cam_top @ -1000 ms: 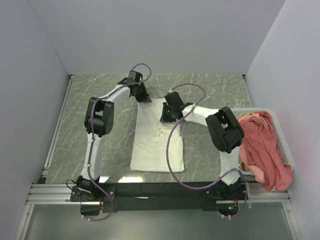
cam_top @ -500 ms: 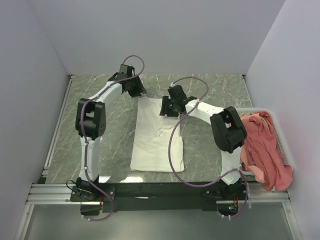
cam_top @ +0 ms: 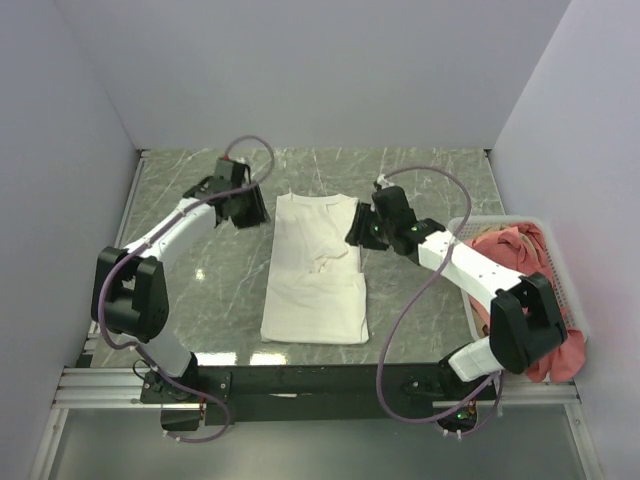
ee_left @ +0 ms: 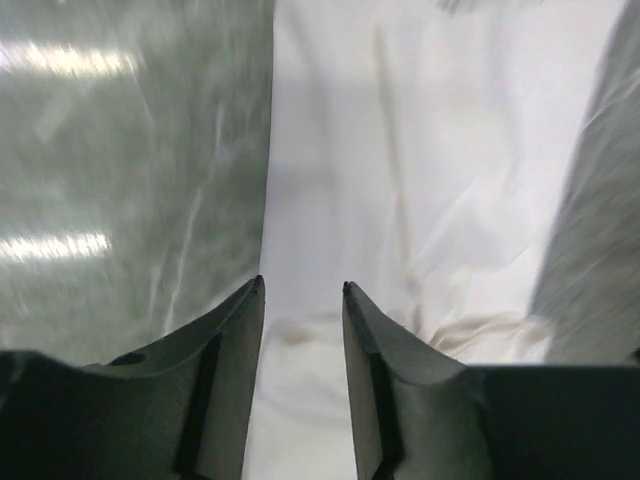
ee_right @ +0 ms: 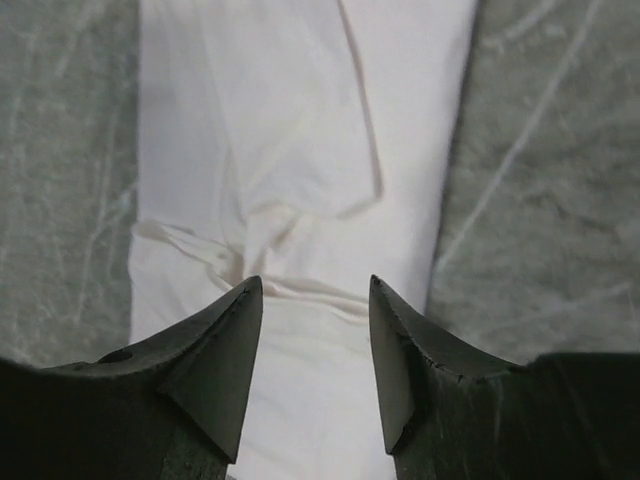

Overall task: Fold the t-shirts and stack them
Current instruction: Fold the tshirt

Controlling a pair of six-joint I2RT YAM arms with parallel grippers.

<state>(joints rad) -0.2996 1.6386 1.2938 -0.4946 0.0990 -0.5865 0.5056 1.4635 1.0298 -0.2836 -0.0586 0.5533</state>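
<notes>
White t-shirt (cam_top: 315,280) lies on green marble table (cam_top: 215,295), pale walls (cam_top: 330,70) around, end effectors (ee_left: 303,290) (ee_right: 315,285) apart

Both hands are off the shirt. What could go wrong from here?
1. The white t-shirt has a bunched crease mid-length. Folding over it would likely give a lumpy, skewed fold.
2. The left hand and right hand are open beside its far end. A shallow regrasp may catch only the top layer.
3. The salmon-pink shirts overhang the basket by the right arm and could snag.
</notes>
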